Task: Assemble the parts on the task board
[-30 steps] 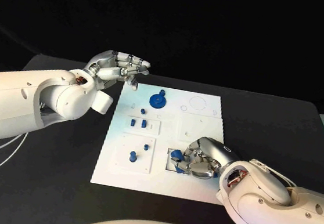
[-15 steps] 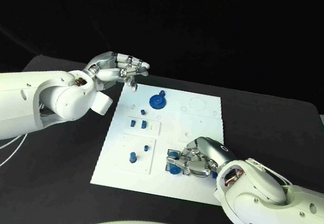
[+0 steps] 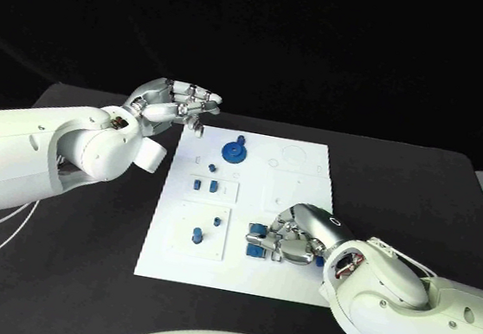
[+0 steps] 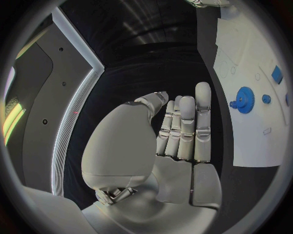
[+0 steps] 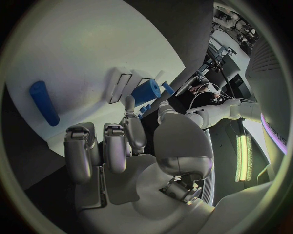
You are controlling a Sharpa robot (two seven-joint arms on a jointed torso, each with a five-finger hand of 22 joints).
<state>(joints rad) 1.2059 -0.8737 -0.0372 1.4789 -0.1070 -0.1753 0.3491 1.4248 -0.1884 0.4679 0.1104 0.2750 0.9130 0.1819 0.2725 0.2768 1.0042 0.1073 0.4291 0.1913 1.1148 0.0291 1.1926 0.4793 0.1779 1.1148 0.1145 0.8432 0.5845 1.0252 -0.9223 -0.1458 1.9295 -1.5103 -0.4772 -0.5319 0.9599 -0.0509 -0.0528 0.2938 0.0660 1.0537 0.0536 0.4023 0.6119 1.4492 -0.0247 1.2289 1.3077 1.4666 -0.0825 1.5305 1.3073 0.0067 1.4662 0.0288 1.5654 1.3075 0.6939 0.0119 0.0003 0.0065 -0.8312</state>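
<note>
Black table (image 3: 438, 202) under white task board (image 3: 283, 289), frame centre. Right hand (image 3: 291, 242) gripping blue cylinder (image 5: 146, 91), long axis lying across the fingers. Left hand (image 3: 177, 103) part open, holding nothing, upper left.

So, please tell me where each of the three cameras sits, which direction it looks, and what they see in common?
Head view: from the robot's head, looking down at the task board on the black table; both white arms, the left hand and the right hand show.
Left wrist view: behind the left hand, facing past its fingers toward the board's edge.
Right wrist view: behind the right hand, facing the board up close.
Shared: the blue gear shows in the head and left wrist views.
</note>
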